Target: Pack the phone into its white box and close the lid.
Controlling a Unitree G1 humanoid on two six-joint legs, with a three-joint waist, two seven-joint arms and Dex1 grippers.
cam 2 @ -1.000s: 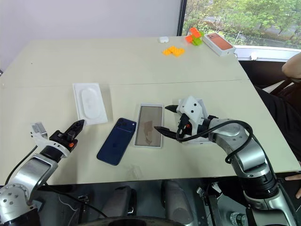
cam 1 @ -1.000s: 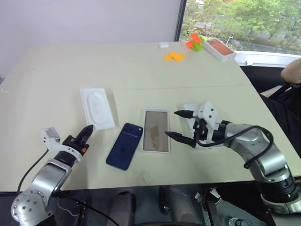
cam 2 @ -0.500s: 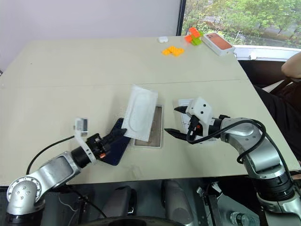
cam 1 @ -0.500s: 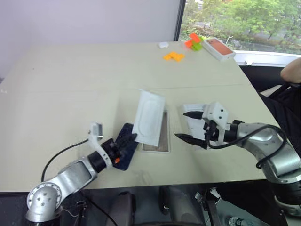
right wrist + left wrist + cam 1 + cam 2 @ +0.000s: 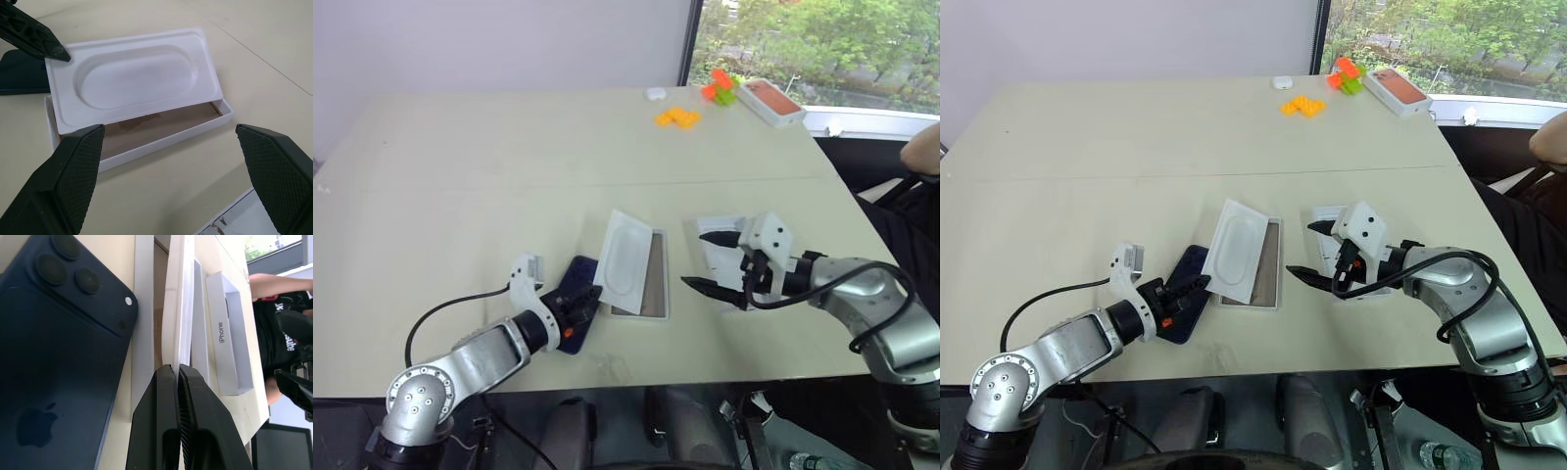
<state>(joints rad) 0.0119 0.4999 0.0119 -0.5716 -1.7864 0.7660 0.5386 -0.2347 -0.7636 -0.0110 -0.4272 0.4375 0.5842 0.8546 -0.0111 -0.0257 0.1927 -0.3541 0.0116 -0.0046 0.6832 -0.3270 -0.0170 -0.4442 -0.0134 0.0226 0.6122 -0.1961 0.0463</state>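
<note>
**Insert pinched over the open box, phone lying beside it**

Nearest you, your left gripper (image 5: 581, 305) is reaching forward and to the right, its two black fingers (image 5: 166, 396) pressed together and pinching the near corner of the flat white insert (image 5: 628, 261). The insert, with its oval recess facing up, is tilting above the table (image 5: 460, 196), its far end lying over the white box (image 5: 655, 284).

The phone (image 5: 570, 291) is lying back-up on the table just left of the white box, its camera block at the far end, partly under your left gripper. The left wrist view is showing the phone's three lenses (image 5: 63, 259) close beside the box's thin rim.

The white box is sitting open between your two grippers, its brownish floor showing at the right of the insert.

To the right, your right gripper (image 5: 715, 262) is hovering with its fingers spread wide and gripping nothing, pointing toward the box. Behind and under it, the lid (image 5: 713, 240) is resting on the table, mostly hidden by the gripper.

Far across the table, orange pieces (image 5: 676, 117), orange and green blocks (image 5: 718, 86), a small white object (image 5: 654, 94) and a box with an orange-red top (image 5: 770, 101) are lying near the window edge. A person's arm (image 5: 918, 149) is showing at the right edge.
</note>
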